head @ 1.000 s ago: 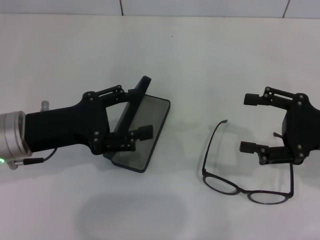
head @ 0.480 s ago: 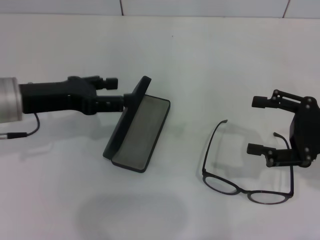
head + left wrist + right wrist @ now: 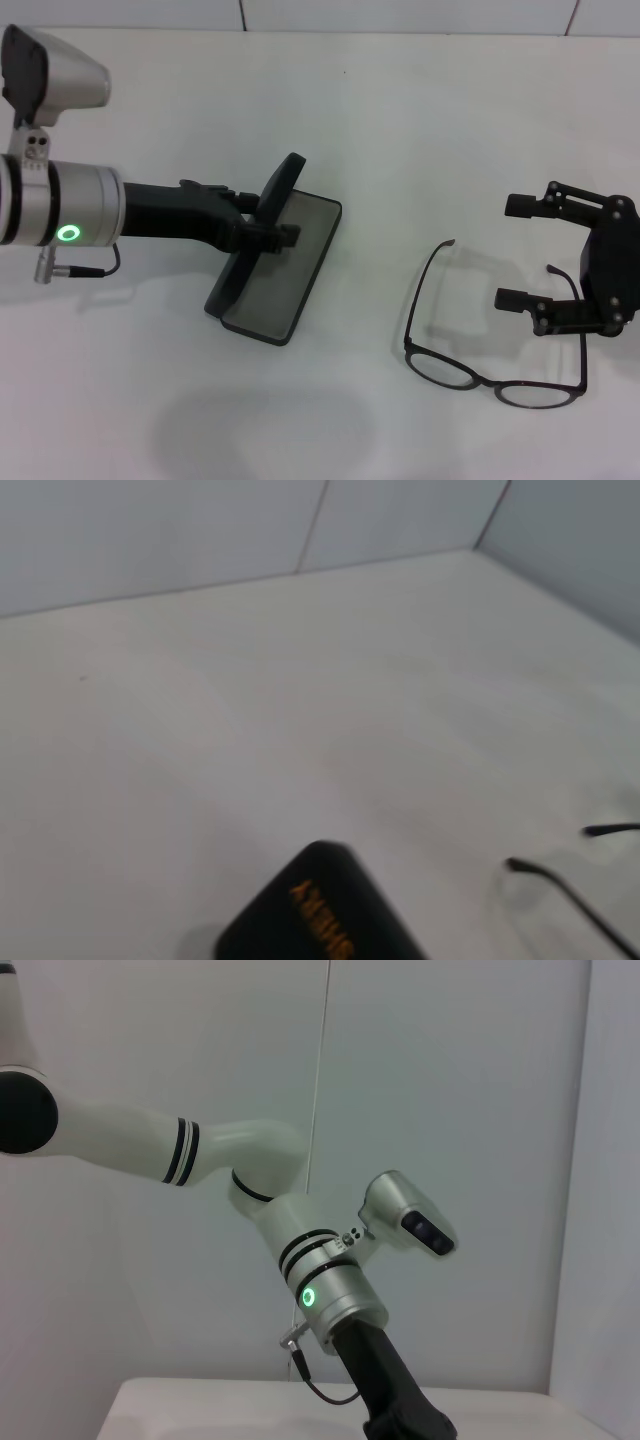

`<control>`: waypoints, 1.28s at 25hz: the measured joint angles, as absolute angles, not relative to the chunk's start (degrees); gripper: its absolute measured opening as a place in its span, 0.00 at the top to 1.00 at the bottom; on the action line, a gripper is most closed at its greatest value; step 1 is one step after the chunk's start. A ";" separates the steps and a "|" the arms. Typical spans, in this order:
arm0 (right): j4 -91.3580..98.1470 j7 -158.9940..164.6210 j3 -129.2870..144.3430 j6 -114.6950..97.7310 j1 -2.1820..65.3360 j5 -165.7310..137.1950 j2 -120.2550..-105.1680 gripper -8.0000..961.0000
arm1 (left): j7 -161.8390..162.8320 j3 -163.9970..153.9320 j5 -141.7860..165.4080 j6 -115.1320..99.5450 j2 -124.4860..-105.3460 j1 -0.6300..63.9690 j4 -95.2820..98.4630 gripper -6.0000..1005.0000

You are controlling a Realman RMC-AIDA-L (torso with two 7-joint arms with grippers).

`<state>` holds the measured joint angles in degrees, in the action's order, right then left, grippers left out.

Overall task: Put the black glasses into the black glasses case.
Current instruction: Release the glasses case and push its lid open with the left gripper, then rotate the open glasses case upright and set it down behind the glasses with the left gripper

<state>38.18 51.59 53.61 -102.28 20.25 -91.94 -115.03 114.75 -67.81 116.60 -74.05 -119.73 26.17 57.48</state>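
I see the case (image 3: 285, 265) lying open on the table (image 3: 420, 120), lid raised; my left gripper (image 3: 272, 232) is at that lid, though I cannot tell its finger state; the glasses (image 3: 480, 335) lie well right of the case, temples unfolded; my right gripper (image 3: 520, 252) hovers spread wide over the right temple.

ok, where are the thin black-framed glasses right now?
Head view: the thin black-framed glasses lie unfolded on the white table, right side, beside the open right gripper, apart from the open black case.
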 joint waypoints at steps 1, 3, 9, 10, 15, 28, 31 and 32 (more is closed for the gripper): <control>38.18 51.58 53.61 -102.27 20.24 -91.93 -115.04 0.12 | 115.18 -68.14 116.99 -73.51 -119.75 26.23 57.59 0.23; 38.17 51.58 53.61 -102.30 20.18 -91.93 -115.06 0.12 | 115.87 -68.58 117.62 -72.49 -119.74 26.39 57.65 0.24; 38.26 51.58 53.73 -102.19 20.13 -91.93 -115.04 0.13 | 117.52 -68.84 118.80 -70.66 -119.65 26.82 57.53 0.30; 38.33 51.54 53.92 -102.31 20.12 -91.94 -115.02 0.13 | 118.26 -68.72 118.98 -70.58 -119.61 26.95 57.41 0.32; 39.64 51.44 54.38 -104.31 20.12 -95.54 -114.81 0.13 | 121.17 -68.20 119.24 -70.60 -119.20 27.67 57.08 0.44; 36.55 41.37 54.84 -109.31 19.51 -103.24 -115.34 0.14 | 118.59 -68.73 124.20 -70.53 -118.73 36.71 57.49 0.81; 35.28 40.91 54.71 -109.09 19.46 -103.24 -115.36 0.14 | 115.93 -68.94 125.05 -70.44 -119.07 39.25 57.48 0.80; 34.92 40.71 54.60 -109.04 19.39 -103.24 -115.36 0.14 | 113.97 -69.27 125.12 -70.40 -119.24 40.03 57.48 0.80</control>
